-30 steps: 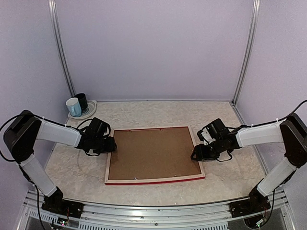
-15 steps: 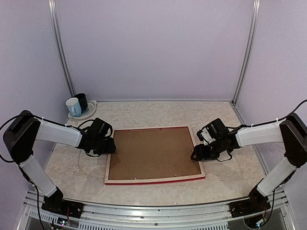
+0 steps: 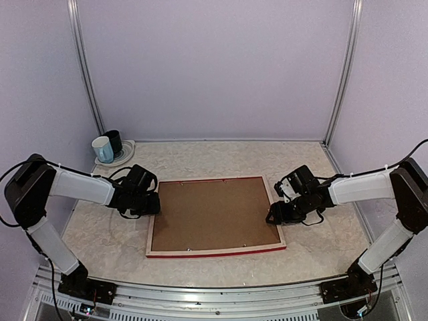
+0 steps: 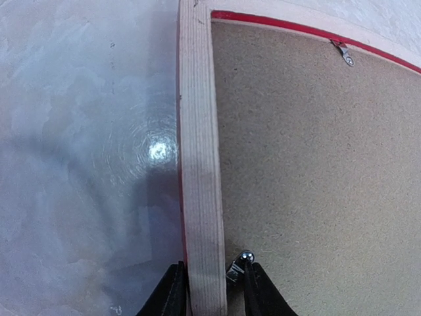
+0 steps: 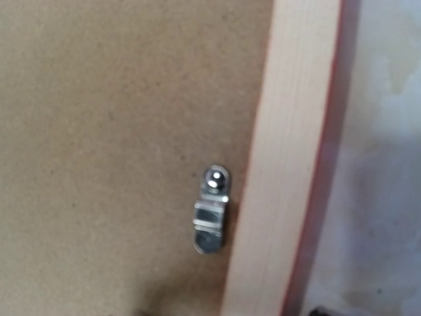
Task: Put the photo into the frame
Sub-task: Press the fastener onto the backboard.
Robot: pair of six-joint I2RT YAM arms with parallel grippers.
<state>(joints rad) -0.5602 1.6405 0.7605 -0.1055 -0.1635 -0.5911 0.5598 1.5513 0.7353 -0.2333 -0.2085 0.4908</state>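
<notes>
frame (image 3: 215, 251): face down mid-table, brown backing board (image 3: 214, 214) sitting in it
photo: not visible, I'd guess it's under the board
left gripper (image 4: 214, 289): fingers either side of the frame's left rail, can't tell if they're pinching it
right gripper (image 3: 273, 217): over the right rail by a clip (image 5: 212, 217), fingers unclear
left to do: probably just the clips

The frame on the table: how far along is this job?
The backing board lies inside the face-down frame; the photo isn't visible, perhaps underneath. The left gripper straddles the frame's left rail; the right gripper is at a metal clip. Probably left: fastening clips, flipping it.
</notes>
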